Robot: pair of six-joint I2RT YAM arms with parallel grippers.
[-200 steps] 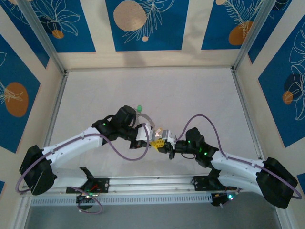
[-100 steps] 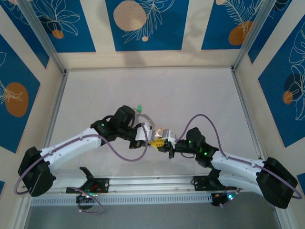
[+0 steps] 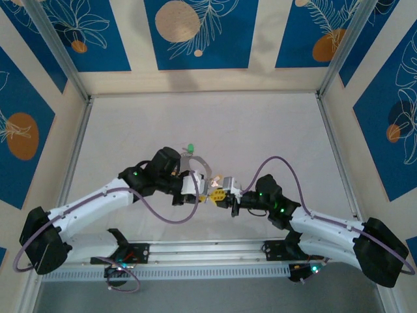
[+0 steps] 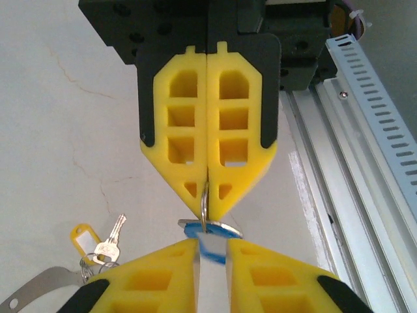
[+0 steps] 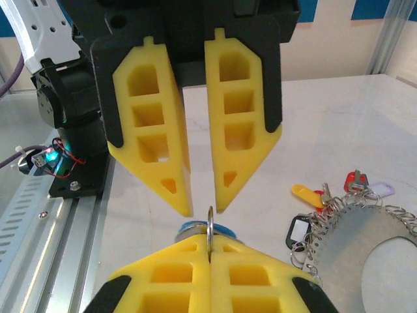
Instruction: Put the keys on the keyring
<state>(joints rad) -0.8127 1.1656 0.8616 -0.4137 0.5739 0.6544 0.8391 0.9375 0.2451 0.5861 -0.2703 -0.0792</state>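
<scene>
While pale tabletop (image 3: 260, 130) lies between blue-patterned walls (image 3: 195, 26) | left claw (image 5: 202, 207) parted | right claw (image 4: 207, 203) pinching blue-tagged key (image 4: 225, 229)

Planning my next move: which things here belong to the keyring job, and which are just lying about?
Job: blue key, right gripper pinching it, left gripper, keyring, tagged keys.
Lying about: rail, cable.

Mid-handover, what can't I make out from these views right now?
- Blue key tag: left wrist view, partly hidden behind the fingers of the left gripper; its key blade is out of sight.
- Keyring: right wrist view, cut off by the right and bottom edges.
- Green-tagged key: top view, too small to tell key from tag.
</scene>
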